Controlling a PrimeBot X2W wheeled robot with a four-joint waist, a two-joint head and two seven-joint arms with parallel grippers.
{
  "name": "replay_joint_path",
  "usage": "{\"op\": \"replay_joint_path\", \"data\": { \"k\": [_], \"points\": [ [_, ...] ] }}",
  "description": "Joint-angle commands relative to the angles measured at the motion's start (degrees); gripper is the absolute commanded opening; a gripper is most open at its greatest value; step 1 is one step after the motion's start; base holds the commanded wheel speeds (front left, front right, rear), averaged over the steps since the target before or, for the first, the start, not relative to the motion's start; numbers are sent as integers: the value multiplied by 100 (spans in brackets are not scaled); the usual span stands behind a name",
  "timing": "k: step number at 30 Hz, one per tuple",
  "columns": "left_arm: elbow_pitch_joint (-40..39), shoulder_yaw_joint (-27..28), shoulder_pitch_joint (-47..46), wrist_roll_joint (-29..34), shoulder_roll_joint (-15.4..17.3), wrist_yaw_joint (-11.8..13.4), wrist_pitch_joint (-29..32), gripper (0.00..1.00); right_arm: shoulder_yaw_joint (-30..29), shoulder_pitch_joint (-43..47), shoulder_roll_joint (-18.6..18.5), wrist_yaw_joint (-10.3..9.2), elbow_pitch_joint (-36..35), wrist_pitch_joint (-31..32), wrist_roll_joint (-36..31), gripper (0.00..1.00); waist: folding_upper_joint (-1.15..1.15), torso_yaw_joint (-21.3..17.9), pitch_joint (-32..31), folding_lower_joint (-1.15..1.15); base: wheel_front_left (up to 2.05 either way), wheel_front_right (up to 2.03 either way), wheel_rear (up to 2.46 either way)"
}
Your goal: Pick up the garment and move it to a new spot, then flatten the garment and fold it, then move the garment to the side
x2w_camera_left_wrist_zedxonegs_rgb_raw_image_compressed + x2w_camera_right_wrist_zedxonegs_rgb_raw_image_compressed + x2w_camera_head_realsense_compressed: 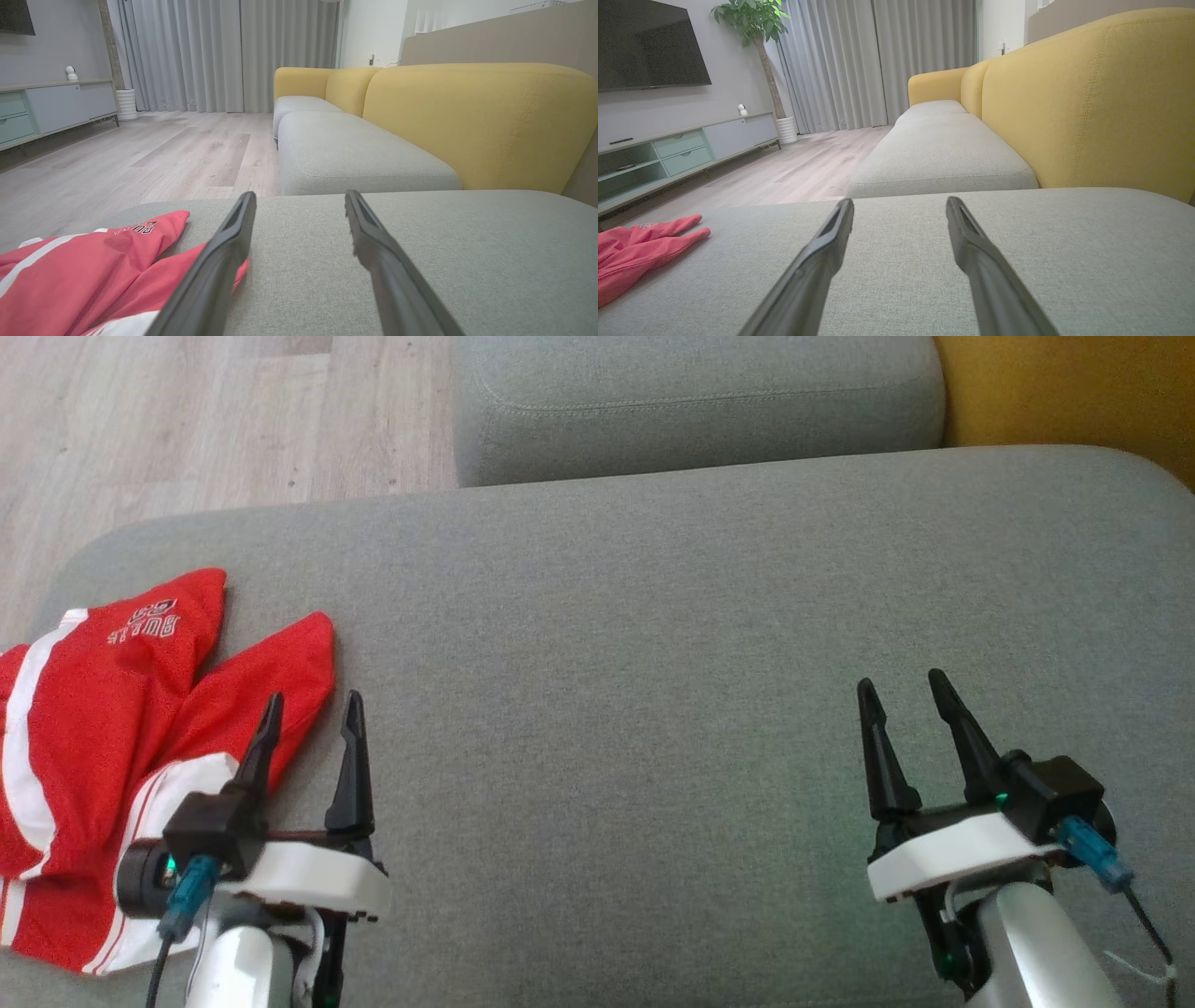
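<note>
A red garment (103, 747) with white stripes and small lettering lies crumpled at the left end of the grey cushion (653, 663), partly off the view's left edge. My left gripper (312, 707) hovers open just over the garment's right edge, nothing between its fingers. In the left wrist view the garment (93, 270) lies lower left, beside and under the left finger (224, 252). My right gripper (902, 685) stands open over bare cushion far to the right. The right wrist view shows the garment (640, 252) far left.
A second grey seat cushion (691, 401) lies beyond, with a yellow backrest (1074, 392) at the right. Wooden floor (187, 420) lies past the cushion's left and far edges. A TV cabinet (668, 149), a potted plant (756, 28) and curtains (859, 60) stand across the room.
</note>
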Motion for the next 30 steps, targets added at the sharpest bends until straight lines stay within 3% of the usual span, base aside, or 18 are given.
{"op": "replay_joint_path", "data": {
  "k": [1, 12, 30],
  "points": [
    [-153, 140, -312, -36, 102, 31, -70, 100, 117, -311, 54, -4, -178, -79, -5, 100, 0, 3, -1, 0, 0, 0, 0],
    [-85, 151, -353, -282, 102, 43, -70, 100, 109, -244, 39, -4, -206, -79, 41, 100, 0, 241, -13, 0, 0, 0, 0],
    [226, 455, -329, -232, 102, -14, -70, 100, 657, -103, -9, -4, -312, -79, 524, 100, 0, 2108, -104, 0, 0, 0, 0]
  ]
}}
